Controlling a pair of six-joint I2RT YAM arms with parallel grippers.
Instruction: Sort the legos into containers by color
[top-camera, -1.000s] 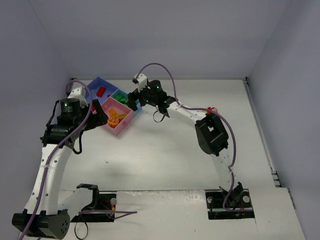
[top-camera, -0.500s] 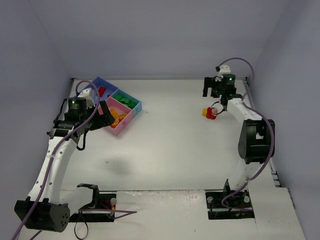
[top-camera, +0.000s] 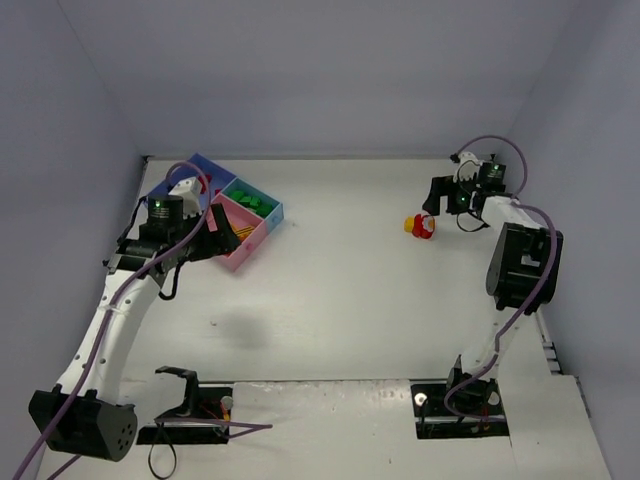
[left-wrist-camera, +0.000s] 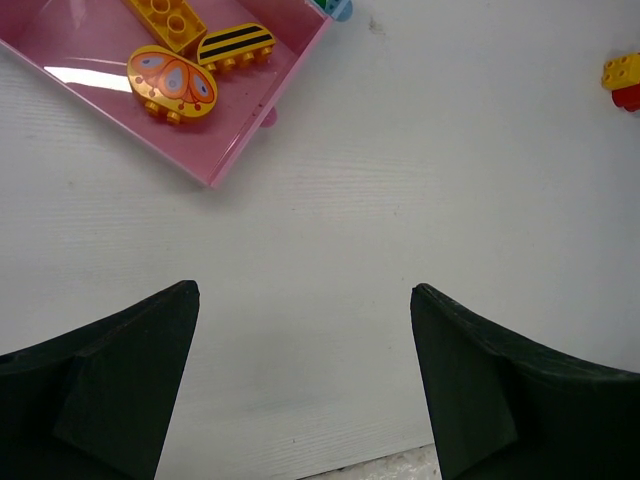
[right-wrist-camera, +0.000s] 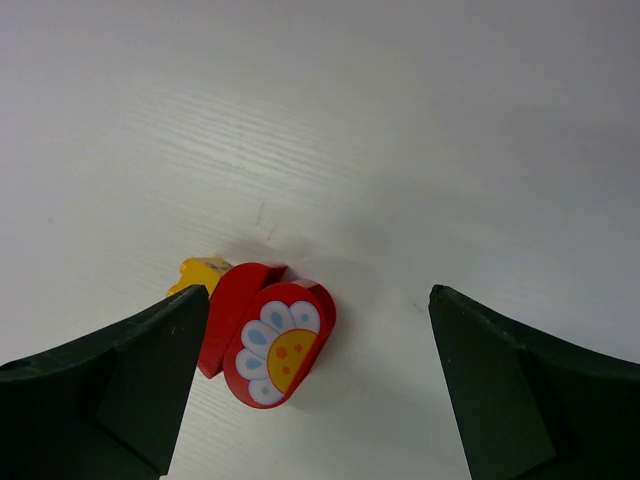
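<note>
pink compartment (left-wrist-camera: 268, 112) — 3 yellow legos (left-wrist-camera: 172, 83) | 1 red-yellow cluster (right-wrist-camera: 275, 350) | left gripper (left-wrist-camera: 302, 290), right gripper (right-wrist-camera: 318, 292) wide

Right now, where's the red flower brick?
The red flower brick lies on the table's right side, top view, against a yellow brick, by the right end effector.

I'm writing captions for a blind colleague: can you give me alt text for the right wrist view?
A red rounded lego printed with a white-petalled flower sits on the white table, with a second red lego and a yellow lego tucked behind it. The right tool is open, its dark fingers at the bottom corners, gripping nothing.
</note>
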